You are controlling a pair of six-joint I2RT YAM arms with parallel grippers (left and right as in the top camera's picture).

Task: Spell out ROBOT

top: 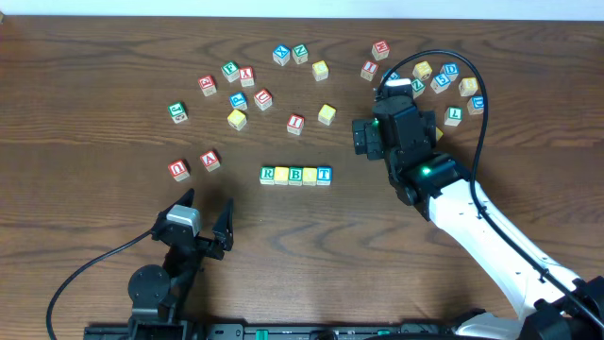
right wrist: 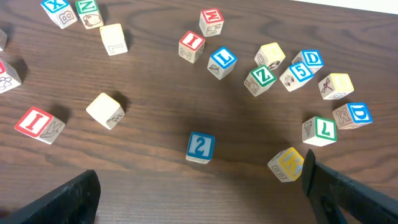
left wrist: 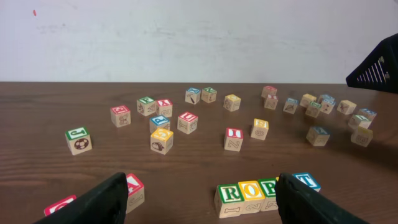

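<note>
Five cubes stand in a row mid-table: green R (top: 268, 174), yellow (top: 281, 175), green B (top: 295, 175), yellow (top: 310, 175), blue T (top: 324, 174). In the left wrist view they read R (left wrist: 229, 194), O (left wrist: 251, 190), B (left wrist: 268, 186), then T (left wrist: 306, 181); the right finger hides the fourth cube. My left gripper (top: 203, 222) (left wrist: 205, 211) is open and empty, near the front edge, left of the row. My right gripper (top: 394, 94) (right wrist: 199, 205) is open and empty, hovering over the right-hand loose cubes.
Loose cubes lie scattered across the back of the table, with a cluster at the back right (top: 444, 80). Red A (top: 209, 161) and red U (top: 178, 169) sit just beyond my left gripper. A blue 2 cube (right wrist: 200, 148) and a yellow K cube (right wrist: 287, 163) lie ahead of my right fingers.
</note>
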